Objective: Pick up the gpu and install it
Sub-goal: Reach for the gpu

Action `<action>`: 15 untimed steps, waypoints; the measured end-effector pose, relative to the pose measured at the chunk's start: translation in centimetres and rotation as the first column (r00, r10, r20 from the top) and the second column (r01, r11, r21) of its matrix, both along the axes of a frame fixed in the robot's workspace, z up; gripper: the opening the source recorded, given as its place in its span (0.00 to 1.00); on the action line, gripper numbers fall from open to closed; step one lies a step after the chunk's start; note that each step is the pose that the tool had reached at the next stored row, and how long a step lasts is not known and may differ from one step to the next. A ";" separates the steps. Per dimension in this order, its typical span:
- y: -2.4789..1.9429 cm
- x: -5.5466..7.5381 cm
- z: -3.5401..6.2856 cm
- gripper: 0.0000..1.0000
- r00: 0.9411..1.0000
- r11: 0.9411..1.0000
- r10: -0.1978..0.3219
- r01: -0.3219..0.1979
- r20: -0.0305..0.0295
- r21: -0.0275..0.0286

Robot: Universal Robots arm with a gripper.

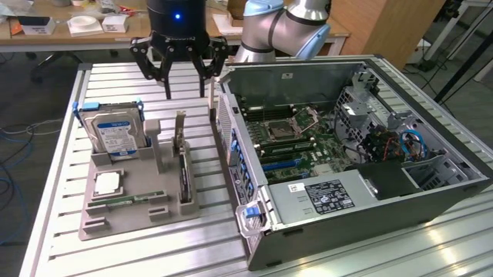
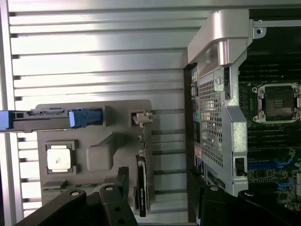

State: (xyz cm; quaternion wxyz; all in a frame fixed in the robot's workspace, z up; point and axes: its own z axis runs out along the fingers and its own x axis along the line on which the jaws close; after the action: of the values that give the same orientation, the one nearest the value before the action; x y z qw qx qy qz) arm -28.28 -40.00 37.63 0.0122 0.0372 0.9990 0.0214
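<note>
Claw (image 1: 185, 83) wide open, empty: I am hovering it above the gpu (image 1: 182, 167), standing edgewise in its tray (image 1: 131, 222) for gripping.

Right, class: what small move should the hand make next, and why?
Probably shift over the gpu and start lowering: the open hand hangs apart from it, holding nothing, while the card stands on edge in the grey holder, not yet lifted.

No text can be read. The hard drive (image 1: 108, 118) carries a blue-and-white label (image 1: 117, 138) and the power supply (image 1: 304, 209) a black label (image 1: 331, 196) beside a white sticker (image 1: 296, 187), but their print is too small to make out.
</note>
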 end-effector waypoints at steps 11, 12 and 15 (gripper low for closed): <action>0.00 -1.1 -0.16 0.61 1.000 1.000 0.000 0.000 0.000 0.000; 0.00 -1.2 -0.18 0.61 1.000 1.000 0.000 0.000 0.000 0.000; 0.00 -1.5 -0.22 0.61 1.000 1.000 0.000 0.000 0.000 0.000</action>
State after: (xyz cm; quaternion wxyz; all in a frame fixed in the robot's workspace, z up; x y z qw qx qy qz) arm -29.74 -40.00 37.41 0.0120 0.0372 0.9990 0.0214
